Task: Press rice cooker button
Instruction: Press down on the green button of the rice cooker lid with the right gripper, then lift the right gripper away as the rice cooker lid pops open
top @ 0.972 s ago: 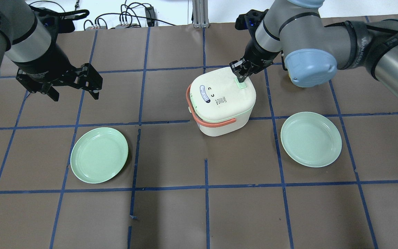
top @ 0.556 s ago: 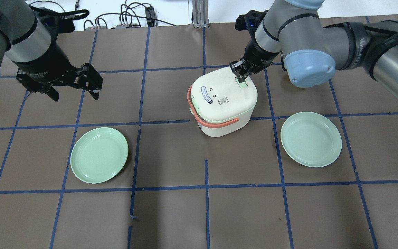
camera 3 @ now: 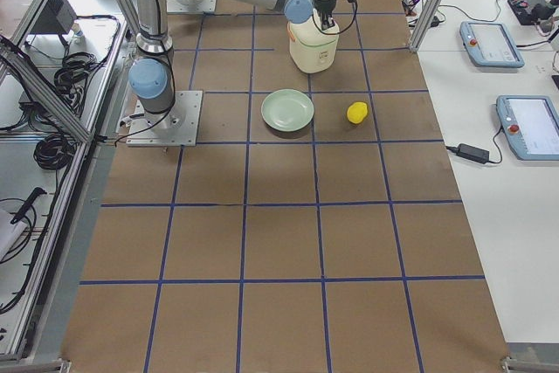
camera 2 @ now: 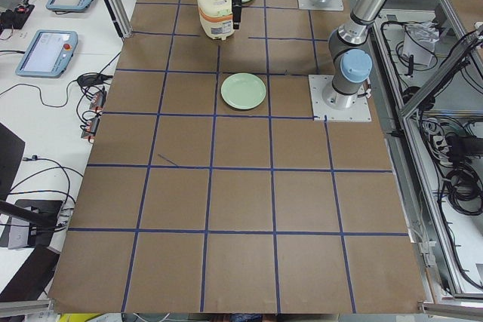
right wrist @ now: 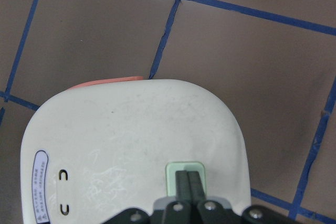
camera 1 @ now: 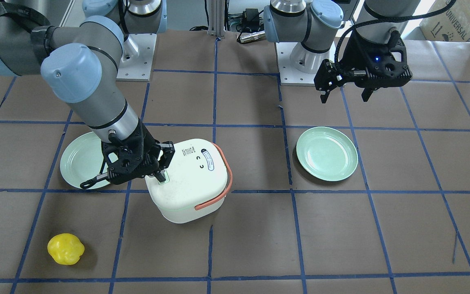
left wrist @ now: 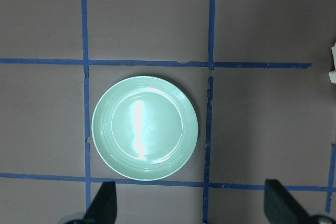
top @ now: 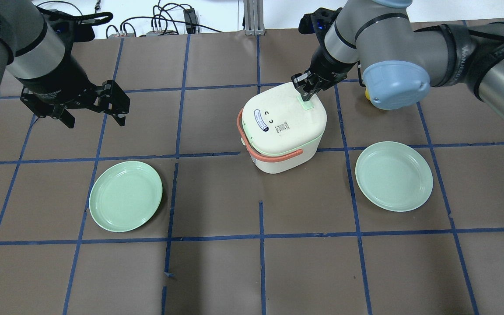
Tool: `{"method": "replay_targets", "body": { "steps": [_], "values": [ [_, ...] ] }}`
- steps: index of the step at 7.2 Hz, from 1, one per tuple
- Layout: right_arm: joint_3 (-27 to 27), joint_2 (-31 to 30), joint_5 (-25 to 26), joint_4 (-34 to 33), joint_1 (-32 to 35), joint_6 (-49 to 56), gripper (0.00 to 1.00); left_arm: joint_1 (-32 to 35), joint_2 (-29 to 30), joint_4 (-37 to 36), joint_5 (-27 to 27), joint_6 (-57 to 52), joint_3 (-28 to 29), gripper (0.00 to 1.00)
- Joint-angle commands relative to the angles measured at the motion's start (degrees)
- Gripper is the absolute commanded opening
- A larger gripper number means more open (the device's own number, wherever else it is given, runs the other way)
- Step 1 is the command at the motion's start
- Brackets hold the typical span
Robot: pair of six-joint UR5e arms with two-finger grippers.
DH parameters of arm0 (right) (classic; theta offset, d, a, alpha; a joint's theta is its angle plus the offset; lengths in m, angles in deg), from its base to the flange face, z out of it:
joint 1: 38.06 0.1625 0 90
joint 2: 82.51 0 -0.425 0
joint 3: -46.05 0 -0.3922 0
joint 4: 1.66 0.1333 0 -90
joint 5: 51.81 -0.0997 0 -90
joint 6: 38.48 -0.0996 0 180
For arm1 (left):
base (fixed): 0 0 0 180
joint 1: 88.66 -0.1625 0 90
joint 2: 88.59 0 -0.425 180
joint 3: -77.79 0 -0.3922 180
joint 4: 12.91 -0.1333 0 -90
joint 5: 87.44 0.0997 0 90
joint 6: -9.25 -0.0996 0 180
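The cream rice cooker (top: pixel 278 127) with an orange handle stands mid-table; it also shows in the front view (camera 1: pixel 190 179) and the right wrist view (right wrist: pixel 131 140). Its pale green button (top: pixel 307 105) sits at the lid's far right edge. My right gripper (top: pixel 305 96) is shut, and its joined fingertips point down onto the button (right wrist: pixel 173 174). In the front view the gripper (camera 1: pixel 161 178) stands on the lid's left corner. My left gripper (top: pixel 94 120) is open and empty, hovering well to the left of the cooker, above a green plate (left wrist: pixel 145 128).
Two green plates lie on the brown table, one front left (top: pixel 125 196) and one front right (top: pixel 393 176). A yellow toy fruit (camera 1: pixel 65 248) lies beyond the right arm. Cables and the arm bases line the table's edge.
The cooker slid slightly to the right under the right gripper. The right gripper's tips have since risen a little. The left arm has not moved.
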Motion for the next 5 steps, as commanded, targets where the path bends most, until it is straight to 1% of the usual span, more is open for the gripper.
{"method": "replay_targets", "body": {
  "steps": [1, 2, 4, 5],
  "values": [
    [0.0, -5.0, 0.6, 5.9, 0.0, -0.2, 0.87, 0.0, 0.0, 0.0, 0.0, 0.1, 0.0, 1.00],
    [0.0, -6.9, 1.3, 7.0, -0.1, -0.2, 0.99, 0.0, 0.0, 0.1, 0.0, 0.0, 0.0, 1.00],
    [-0.4, -10.9, 5.9, 11.3, -2.2, -0.4, 1.00, 0.0, 0.0, 0.0, 0.0, 0.0, 0.0, 1.00],
    [-0.3, -12.8, 6.5, 14.0, -4.8, -0.3, 1.00, 0.0, 0.0, 0.1, 0.0, 0.0, 0.0, 1.00]
  ]
}}
